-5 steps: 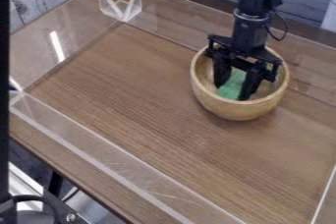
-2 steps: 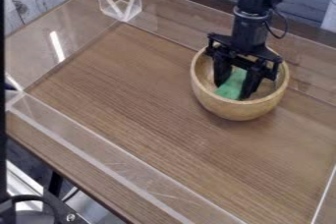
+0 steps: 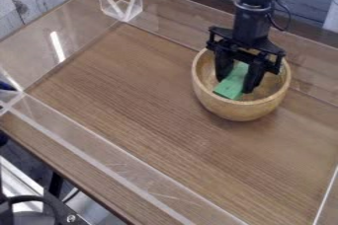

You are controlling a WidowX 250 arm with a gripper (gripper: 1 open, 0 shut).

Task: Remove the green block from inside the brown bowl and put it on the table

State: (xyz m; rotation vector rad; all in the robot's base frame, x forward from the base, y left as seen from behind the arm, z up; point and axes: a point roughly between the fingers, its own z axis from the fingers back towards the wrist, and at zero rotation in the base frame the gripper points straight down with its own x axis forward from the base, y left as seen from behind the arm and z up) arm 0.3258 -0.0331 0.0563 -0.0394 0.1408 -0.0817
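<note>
The brown bowl sits on the table at the right. My gripper points straight down into the bowl, its black fingers shut on the green block. The block stands tilted between the fingers, its lower end still inside the bowl near the bottom. The upper end is partly hidden by the gripper.
Low clear acrylic walls edge the table on the left and front. A clear V-shaped stand sits at the back left corner. The wood surface left of the bowl is bare.
The gripper has risen slightly with the green block in it; the block now sits a bit higher in the bowl. The bowl has stayed in place.
</note>
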